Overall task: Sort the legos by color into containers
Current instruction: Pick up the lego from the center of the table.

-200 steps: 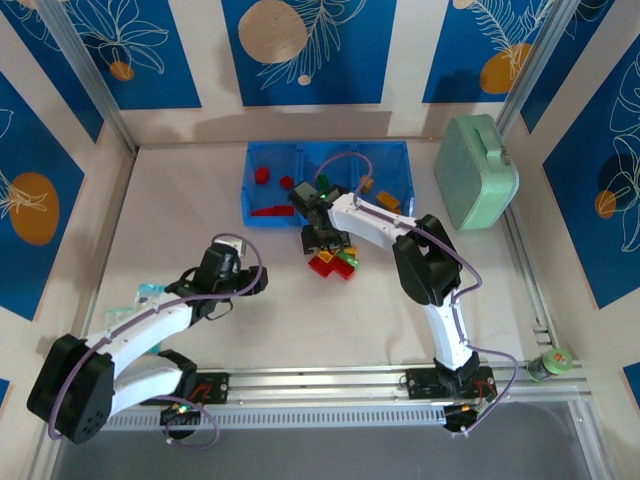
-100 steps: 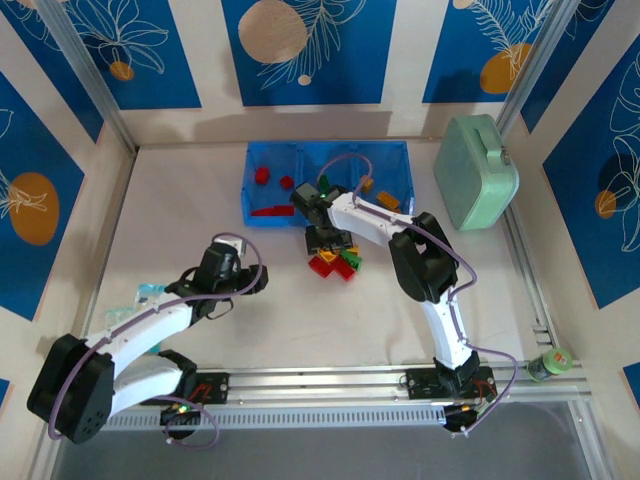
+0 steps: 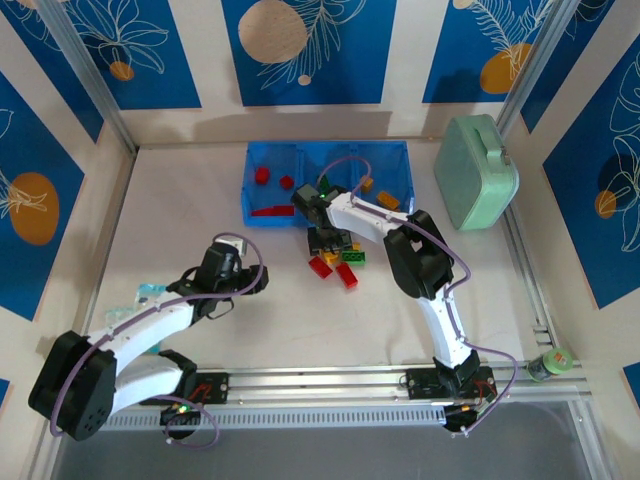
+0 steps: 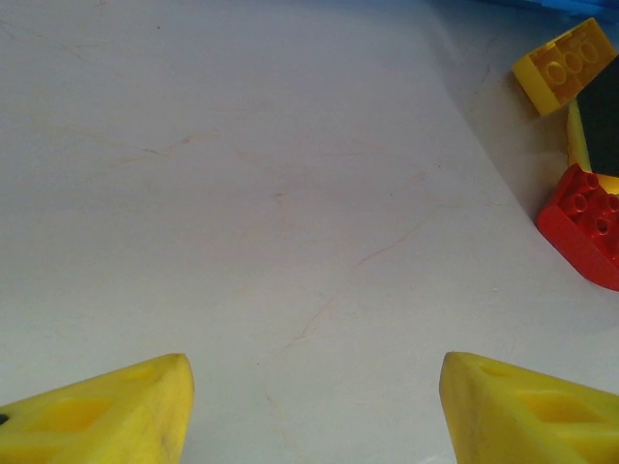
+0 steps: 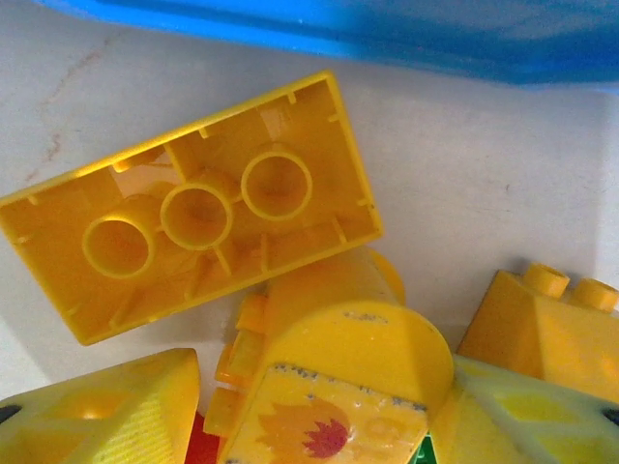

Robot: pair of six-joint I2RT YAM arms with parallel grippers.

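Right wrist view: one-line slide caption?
Right tool straddles a yellow stickered piece beside an upside-down yellow brick, near the blue tray wall.

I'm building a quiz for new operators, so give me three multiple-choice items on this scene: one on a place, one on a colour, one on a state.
1. Where does the mint green case stand relative to the blue tray?
A) left of it
B) right of it
C) inside it

2. What colour are the bricks in the tray's left compartment?
A) green
B) yellow
C) red

3. How do the jaws of the left gripper stand?
A) shut on a red brick
B) open, holding nothing
C) shut on nothing

Answers:
1 B: in the top view the case sits beyond the tray's right end.
2 C: every brick in that compartment is red.
3 B: the left wrist view shows bare table between the jaws.
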